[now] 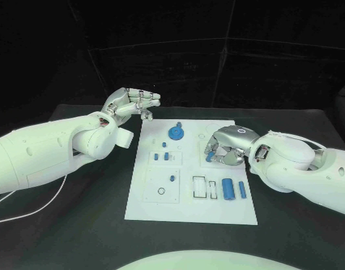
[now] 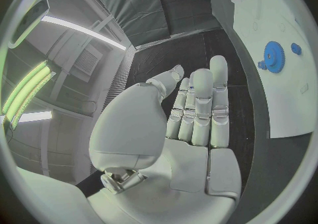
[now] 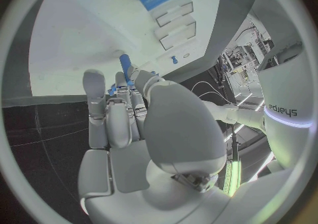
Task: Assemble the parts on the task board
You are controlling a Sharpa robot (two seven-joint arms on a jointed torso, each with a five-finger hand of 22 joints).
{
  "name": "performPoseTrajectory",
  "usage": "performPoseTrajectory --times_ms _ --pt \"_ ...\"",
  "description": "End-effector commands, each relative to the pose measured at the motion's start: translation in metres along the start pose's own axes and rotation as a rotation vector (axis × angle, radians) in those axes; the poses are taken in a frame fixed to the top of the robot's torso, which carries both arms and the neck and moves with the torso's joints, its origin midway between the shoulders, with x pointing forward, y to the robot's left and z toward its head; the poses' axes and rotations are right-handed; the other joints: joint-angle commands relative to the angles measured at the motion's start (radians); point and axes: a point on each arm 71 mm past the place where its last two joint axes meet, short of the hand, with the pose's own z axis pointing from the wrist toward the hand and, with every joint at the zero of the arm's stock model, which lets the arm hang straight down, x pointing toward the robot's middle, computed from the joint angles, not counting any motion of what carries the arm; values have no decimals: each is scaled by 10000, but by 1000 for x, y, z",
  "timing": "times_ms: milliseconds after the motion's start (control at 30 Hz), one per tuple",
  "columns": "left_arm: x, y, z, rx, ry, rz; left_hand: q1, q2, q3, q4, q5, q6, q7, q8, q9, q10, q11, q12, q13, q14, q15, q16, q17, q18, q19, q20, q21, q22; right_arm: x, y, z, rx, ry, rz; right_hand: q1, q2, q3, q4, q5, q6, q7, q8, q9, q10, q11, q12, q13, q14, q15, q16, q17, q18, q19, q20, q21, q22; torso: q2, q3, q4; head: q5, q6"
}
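- The right hand (image 1: 227,145) hovered over the right-hand side of the task board (image 1: 190,211), its fingers (image 3: 106,112) curled in around a small blue peg (image 3: 124,66); the peg's tip showed below the fingers in the head view, well above the board.
- The left hand (image 1: 130,103) was raised beyond the board's far-left corner, over the black surface (image 1: 59,236); its fingers (image 2: 202,102) lay side by side, bent in towards the palm, with nothing in them.
- On the board, a blue gear (image 1: 176,134) sat near the far edge, with a small blue knob just behind it.
- Nearer the middle-left lay a few short blue pieces (image 1: 166,157) in a row of recesses.
- Towards the near right, a blue cylinder (image 1: 229,189) lay lengthwise beside two rectangular slots, and a thinner blue pin (image 1: 242,189) lay just to its right.
- A dark ring (image 1: 162,191) rested on the square plate at the board's near left, with a small blue pin just beyond it.
- A white cable (image 1: 27,211) trailed over the surface under the left arm.
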Motion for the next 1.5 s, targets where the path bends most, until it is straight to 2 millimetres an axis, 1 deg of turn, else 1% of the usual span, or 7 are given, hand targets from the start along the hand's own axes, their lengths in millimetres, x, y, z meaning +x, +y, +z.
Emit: performPoseTrajectory --times_ms 33,233,433,800,1000,1233,1500 --pt "0 -1 0 13 79 -71 30 63 -60 -9 3 -80 -6 -47 -9 -79 -2 67 13 -74 -8 -47 -9 137 -42 33 -54 -16 -9 9 -6 -437 -888 424 -214 -227 96 17 28 59 30 -37 -11 231 -149 -113 13 428 -83 53 16 -157 27 34 66 8 -5 -5 -6 2 12" --pt "0 0 1 9 91 -74 30 63 -60 -9 3 -80 -6 -47 -9 -79 -2 67 13 -74 -8 -47 -9 137 -42 33 -54 -16 -15 29 -13 -1086 -1126 1160 -277 -288 128 7 29 33 37 -69 -21 218 -142 -173 8 430 -79 67 35 -158 26 36 80 24 0 -14 12 -6 32" --pt "1 0 2 17 125 -88 30 63 -60 -9 3 -80 -6 -47 -9 -79 -2 67 13 -74 -8 -47 -9 137 -42 33 -54 -16 -14 56 -1 -1897 -1047 1494 -298 -308 165 -8 34 12 47 -93 -27 204 -133 -216 6 427 -73 63 20 -154 12 40 75 4 8 -8 19 68 -2" --pt "5 0 3 29 213 -122 30 63 -60 -9 3 -80 -6 -47 -9 -79 -2 67 13 -74 -8 -47 -9 137 -42 33 -54 -16 11 103 18 -3246 -608 1833 -302 -318 240 -49 45 -23 66 -131 -36 183 -115 -279 5 422 -61 56 -6 -142 -28 49 50 -62 9 -29 18 186 -73" --pt "7 0 4 31 268 -144 37 79 -67 -11 3 -83 -5 -45 -8 -89 -1 79 13 -90 -6 -66 -51 137 -39 33 -65 -24 25 112 26 -3424 -181 1674 -313 -313 264 -56 48 -29 74 -141 -37 180 -107 -298 6 419 -55 51 -20 -137 -44 53 40 -88 18 -24 29 224 -89" --pt "7 0 5 25 250 -133 37 82 -70 -10 3 -84 -4 -44 -8 -91 0 83 14 -90 -6 -64 -48 137 -38 34 -68 -26 38 117 34 -3485 215 1373 -321 -315 266 -56 47 -28 77 -142 -37 180 -105 -302 7 418 -54 50 -23 -137 -47 54 39 -91 21 4 -4 312 -96" --pt "7 0 6 25 264 -136 37 82 -70 -10 3 -84 -4 -44 -8 -91 0 83 14 -90 -6 -64 -48 137 -38 34 -68 -26 46 118 40 -3298 692 951 -335 -314 272 -54 47 -26 79 -144 -36 183 -101 -309 8 414 -50 40 -45 -130 -69 57 19 -133 13 -6 10 346 -108"
